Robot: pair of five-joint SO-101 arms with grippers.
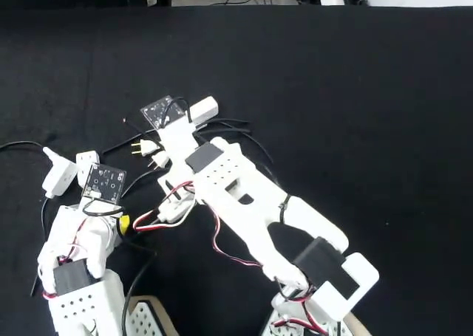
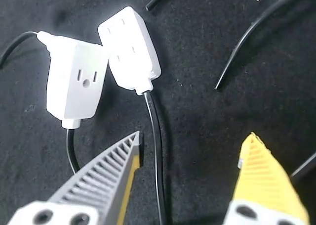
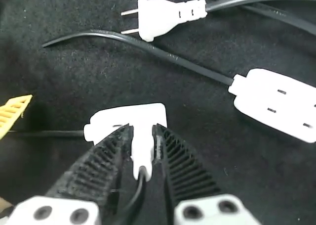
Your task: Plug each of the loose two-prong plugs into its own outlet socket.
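Note:
My right gripper [image 3: 143,131] is shut on a white plug [image 3: 127,117] that lies low over the black table, its cord running back between the fingers. A second two-prong plug [image 3: 163,15] lies loose just beyond, and both plugs [image 1: 145,147] sit beside the right arm [image 1: 222,177]. A white outlet socket [image 3: 276,104] lies close by. My left gripper [image 2: 190,151] hangs open above the cloth, a grey finger [image 2: 106,173] on one side and a yellow one [image 2: 261,173] on the other. Two white outlet sockets [image 2: 76,81] [image 2: 129,47] lie side by side just beyond it.
Black cords [image 2: 155,136] cross the table [image 1: 355,92] between the sockets and the plugs. A yellow ribbed tip [image 3: 12,113] shows near the held plug. In the high view the two sockets [image 1: 59,175] sit at the left and the third socket [image 1: 204,108] farther back.

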